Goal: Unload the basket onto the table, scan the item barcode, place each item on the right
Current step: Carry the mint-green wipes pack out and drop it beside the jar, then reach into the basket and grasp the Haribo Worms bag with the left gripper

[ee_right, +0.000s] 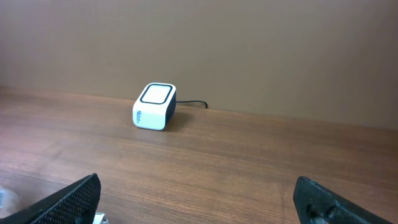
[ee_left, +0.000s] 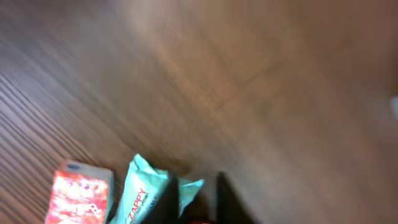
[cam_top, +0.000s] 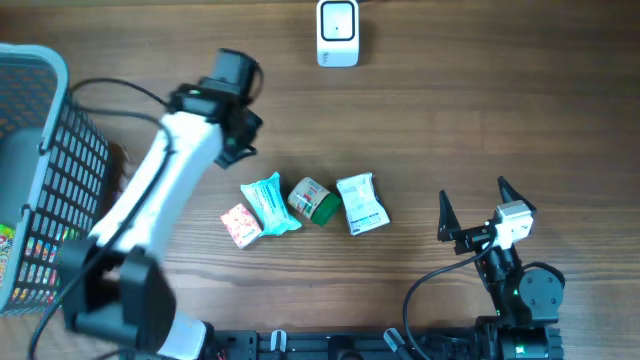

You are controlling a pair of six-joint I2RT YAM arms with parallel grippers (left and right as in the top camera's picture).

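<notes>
A grey mesh basket (cam_top: 75, 170) stands at the table's (cam_top: 450, 110) left edge, with colourful packets (cam_top: 8, 250) in its near corner; what they are is not clear. Nearest on the right, the right gripper (cam_top: 472, 190) hangs with its fingers spread wide and nothing between them. Mid-table lies a row of four items: a pink packet (cam_top: 240, 225), a teal packet (cam_top: 270, 205), a small jar with a green lid (cam_top: 313, 201) and a white pouch (cam_top: 362, 204), neighbours touching or nearly so. Just beyond the teal packet, the left gripper (cam_top: 232, 152) has its jaws drawn together, holding nothing. At the far edge sits the white barcode scanner (cam_top: 338, 33), well apart from the items.
</notes>
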